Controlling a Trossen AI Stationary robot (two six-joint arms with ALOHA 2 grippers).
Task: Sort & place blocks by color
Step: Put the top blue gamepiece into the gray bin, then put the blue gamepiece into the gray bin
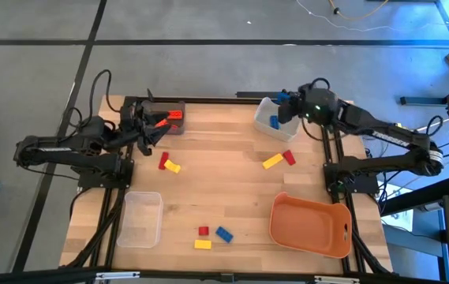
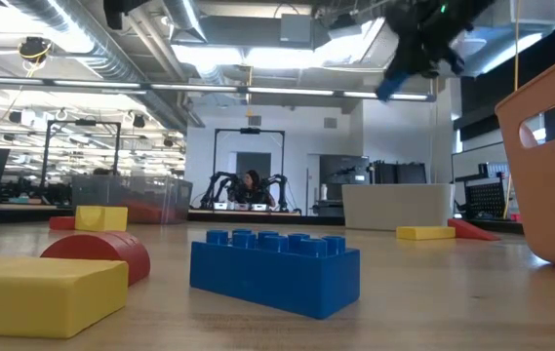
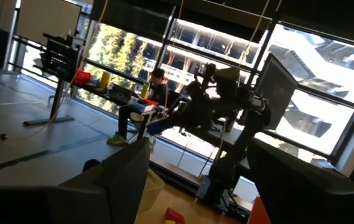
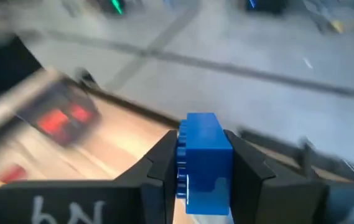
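The right gripper (image 4: 203, 168) grips a blue block (image 4: 203, 163) between its fingers, over the clear bin (image 1: 273, 125) already holding a blue one. Let go off-centre, it could bounce off the rim. The left gripper (image 1: 147, 130), seemingly spread open, hovers beside the grey bin (image 1: 169, 110) of red blocks.

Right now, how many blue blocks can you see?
3: one held in the right tool above the far-right white bin, one lying inside that bin, and one on the table's near edge beside red and yellow blocks. More may be hidden in the bins.
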